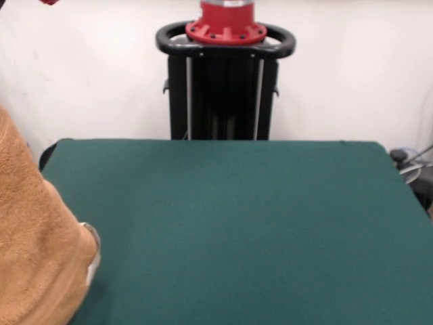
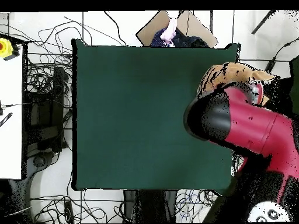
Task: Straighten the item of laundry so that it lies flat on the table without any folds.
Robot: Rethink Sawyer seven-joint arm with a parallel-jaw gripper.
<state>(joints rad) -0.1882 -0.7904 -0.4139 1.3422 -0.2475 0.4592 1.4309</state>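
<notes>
The item of laundry, an orange-tan terry towel (image 1: 34,237), fills the left edge of the front view as a tall bunched mass that hangs over the table's corner. In the overhead view the towel (image 2: 230,73) shows crumpled at the table's far right corner, partly under my red and black arm (image 2: 251,122). The dark green table (image 1: 237,217) is bare apart from that corner, as the overhead view (image 2: 134,116) also shows. The gripper itself is hidden by the arm and the towel. A small red part of the arm (image 1: 47,2) shows at the front view's top left.
The robot's pedestal (image 1: 225,81) stands behind the table's far edge. Tangled cables (image 2: 41,116) lie on the floor beside the table. A cardboard box (image 2: 175,26) sits beyond one edge. A white surface (image 2: 10,116) stands past the cables.
</notes>
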